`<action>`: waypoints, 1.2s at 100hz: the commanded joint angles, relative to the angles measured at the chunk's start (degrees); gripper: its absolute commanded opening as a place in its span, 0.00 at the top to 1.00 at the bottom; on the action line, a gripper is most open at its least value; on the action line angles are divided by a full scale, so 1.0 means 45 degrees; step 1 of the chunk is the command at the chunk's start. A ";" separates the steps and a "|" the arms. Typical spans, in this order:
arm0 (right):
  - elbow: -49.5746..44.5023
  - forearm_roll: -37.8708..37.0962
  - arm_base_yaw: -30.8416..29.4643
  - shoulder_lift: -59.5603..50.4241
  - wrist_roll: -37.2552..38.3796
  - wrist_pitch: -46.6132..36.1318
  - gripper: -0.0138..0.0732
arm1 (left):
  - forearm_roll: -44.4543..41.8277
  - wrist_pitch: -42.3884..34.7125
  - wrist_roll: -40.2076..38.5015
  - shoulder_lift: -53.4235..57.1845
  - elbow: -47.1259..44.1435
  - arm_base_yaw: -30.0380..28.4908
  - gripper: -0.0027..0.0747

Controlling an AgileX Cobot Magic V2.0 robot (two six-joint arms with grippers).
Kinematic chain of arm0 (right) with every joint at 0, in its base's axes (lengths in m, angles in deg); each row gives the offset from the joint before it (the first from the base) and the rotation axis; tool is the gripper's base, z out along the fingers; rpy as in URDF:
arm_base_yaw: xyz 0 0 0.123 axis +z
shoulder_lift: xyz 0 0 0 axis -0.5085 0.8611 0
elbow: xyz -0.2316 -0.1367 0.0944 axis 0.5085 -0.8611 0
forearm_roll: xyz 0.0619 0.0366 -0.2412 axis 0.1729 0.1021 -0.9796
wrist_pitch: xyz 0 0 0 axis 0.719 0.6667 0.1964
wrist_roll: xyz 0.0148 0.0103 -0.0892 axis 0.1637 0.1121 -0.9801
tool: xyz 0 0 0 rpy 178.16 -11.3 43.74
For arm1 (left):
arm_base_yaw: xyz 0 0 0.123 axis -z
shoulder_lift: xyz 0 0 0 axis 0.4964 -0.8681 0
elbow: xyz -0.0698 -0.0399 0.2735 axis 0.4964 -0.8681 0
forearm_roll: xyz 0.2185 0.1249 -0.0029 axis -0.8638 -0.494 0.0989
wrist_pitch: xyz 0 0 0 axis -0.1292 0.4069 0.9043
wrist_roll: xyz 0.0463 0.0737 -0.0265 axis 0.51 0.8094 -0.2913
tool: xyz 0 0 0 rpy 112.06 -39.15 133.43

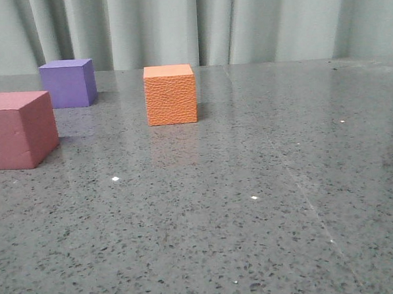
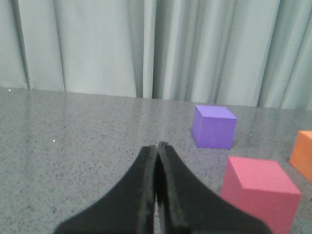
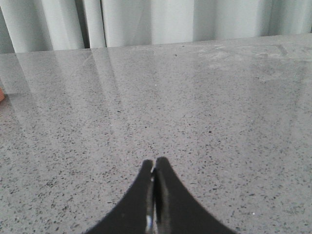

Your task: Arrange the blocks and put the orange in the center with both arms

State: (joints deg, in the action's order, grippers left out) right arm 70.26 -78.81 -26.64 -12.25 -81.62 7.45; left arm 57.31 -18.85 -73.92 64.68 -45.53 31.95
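Observation:
Three cubes stand on the grey speckled table (image 1: 252, 203). The orange cube (image 1: 171, 94) with its pebbled face sits left of the middle. Behind it to the left is the purple cube (image 1: 68, 82), and the pink-red cube (image 1: 17, 130) is nearest, at the left edge of the front view. No gripper shows in the front view. My left gripper (image 2: 157, 146) is shut and empty, with the purple cube (image 2: 213, 126), the pink-red cube (image 2: 261, 192) and a corner of the orange cube (image 2: 303, 153) ahead of it to one side. My right gripper (image 3: 154, 162) is shut over bare table.
A pale grey-green curtain (image 1: 197, 25) hangs along the table's far edge. An orange sliver (image 3: 1, 95) shows at the border of the right wrist view. The table's right half holds only small white specks (image 1: 254, 197).

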 commanded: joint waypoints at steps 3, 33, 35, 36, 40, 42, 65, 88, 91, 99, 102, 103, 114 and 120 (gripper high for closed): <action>0.0173 0.0062 -0.0078 -0.0271 -0.0107 -0.1043 0.92 | 0.0144 0.0476 -0.0047 -0.1318 0.2026 0.0066 0.99; 0.0173 0.0062 -0.0078 -0.0271 -0.0107 -0.1043 0.92 | -0.0031 0.4487 0.0051 -0.5572 0.6286 0.0066 0.99; 0.0173 0.0062 -0.0078 -0.0271 -0.0107 -0.1043 0.92 | -0.0031 0.4515 0.0051 -0.5806 0.6450 0.0066 0.99; 0.0173 0.0062 -0.0078 -0.0271 -0.0107 -0.1043 0.92 | -0.0031 0.4515 0.0051 -0.5950 0.6499 0.0066 0.99; 0.0173 0.0062 -0.0078 -0.0271 -0.0107 -0.1043 0.92 | -0.0031 0.4515 0.0051 -0.6272 0.6748 0.0066 0.99; 0.0173 0.0062 -0.0078 -0.0271 -0.0107 -0.1043 0.92 | -0.0031 0.4515 0.0051 -0.6437 0.6846 0.0066 0.99; 0.0173 0.0062 -0.0078 -0.0271 -0.0107 -0.1043 0.92 | 0.0012 0.4402 0.0051 -0.7342 0.7062 0.0066 0.99; 0.0173 0.0062 -0.0078 -0.0271 -0.0107 -0.1043 0.92 | 0.0012 0.4424 0.0051 -0.7424 0.7062 0.0066 0.99; 0.0173 0.0062 -0.0078 -0.0271 -0.0107 -0.1043 0.92 | 0.0012 0.4424 0.0051 -0.7424 0.7062 0.0066 0.99; 0.0173 0.0062 -0.0078 -0.0271 -0.0107 -0.1043 0.92 | 0.0012 0.4424 0.0051 -0.7424 0.7062 0.0066 0.99; 0.0173 0.0062 -0.0078 -0.0271 -0.0107 -0.1043 0.92 | 0.0012 0.4448 0.0051 -0.7424 0.7062 0.0066 0.99; 0.0173 0.0062 -0.0078 -0.0271 -0.0107 -0.1043 0.92 | 0.0012 0.4448 0.0051 -0.7424 0.7062 0.0066 0.99; 0.0173 0.0062 -0.0078 -0.0271 -0.0107 -0.1043 0.92 | 0.0012 0.4448 0.0051 -0.7424 0.7062 0.0066 0.99; 0.0173 0.0062 -0.0078 -0.0271 -0.0107 -0.1043 0.92 | -0.0018 0.4424 0.0051 -0.7424 0.7062 0.0066 0.99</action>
State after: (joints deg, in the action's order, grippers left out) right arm 70.26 -78.81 -26.64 -12.25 -81.62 7.45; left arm 57.46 5.05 -73.81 31.71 -16.03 31.95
